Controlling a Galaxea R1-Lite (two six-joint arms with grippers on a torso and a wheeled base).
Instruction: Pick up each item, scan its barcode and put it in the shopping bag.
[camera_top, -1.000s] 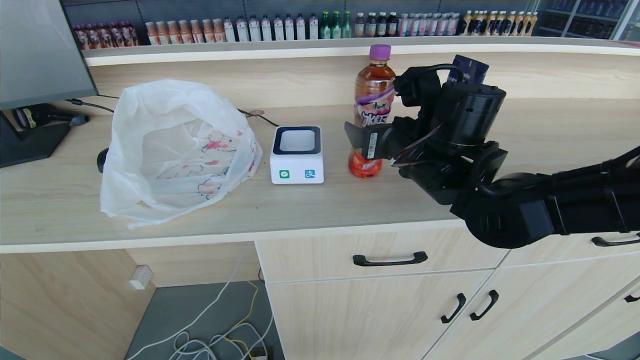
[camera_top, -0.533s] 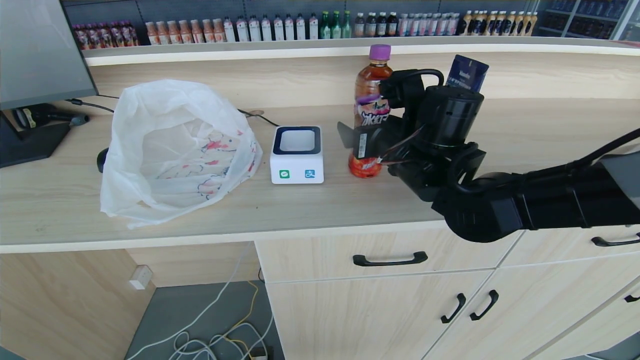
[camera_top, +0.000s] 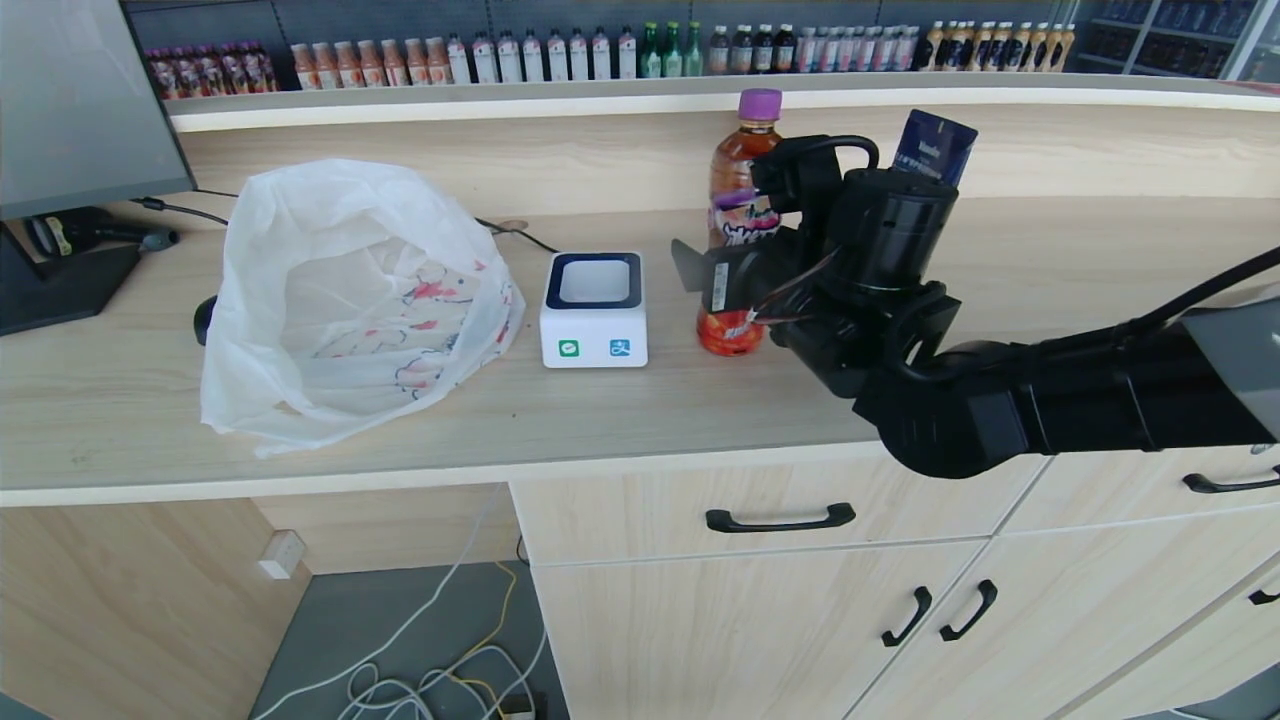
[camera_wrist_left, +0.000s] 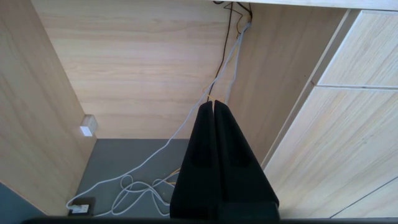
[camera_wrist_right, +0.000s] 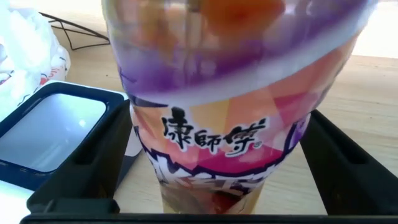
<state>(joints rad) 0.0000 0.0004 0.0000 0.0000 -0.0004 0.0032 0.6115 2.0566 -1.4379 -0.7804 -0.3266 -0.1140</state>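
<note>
One bottle (camera_top: 738, 180) with a purple cap and orange drink stands upright on the bench (camera_top: 120, 400), a little right of centre in the head view. The white scanner (camera_top: 594, 308), with its dark-rimmed window facing up, sits just beside the bottle on the frame's left. Further left, the bag (camera_top: 350, 300) lies slumped on the bench with its mouth open toward the camera; a printed pattern shows on the thin white plastic.

The right tool (camera_wrist_right: 219, 134) comes in from the right edge of the head view and is spread wide around the bottle at label height. In the right wrist view one black finger lies on each side of the label, with the bottle filling the gap between them. Whether the pads press on the plastic I cannot tell. The bottle's base rests on the bench.

The left tool (camera_wrist_left: 214, 155) sits at the lower middle of the left wrist view, its two fingers pressed flat together with nothing between them. Behind it are a wooden cabinet wall and loose cables (camera_wrist_left: 134, 186) on the floor.

A dark blue box (camera_top: 935, 145) stands upright behind the right arm. A monitor (camera_top: 80, 100) fills the upper left corner, and a shelf of bottles (camera_top: 620, 50) runs along the top edge.
</note>
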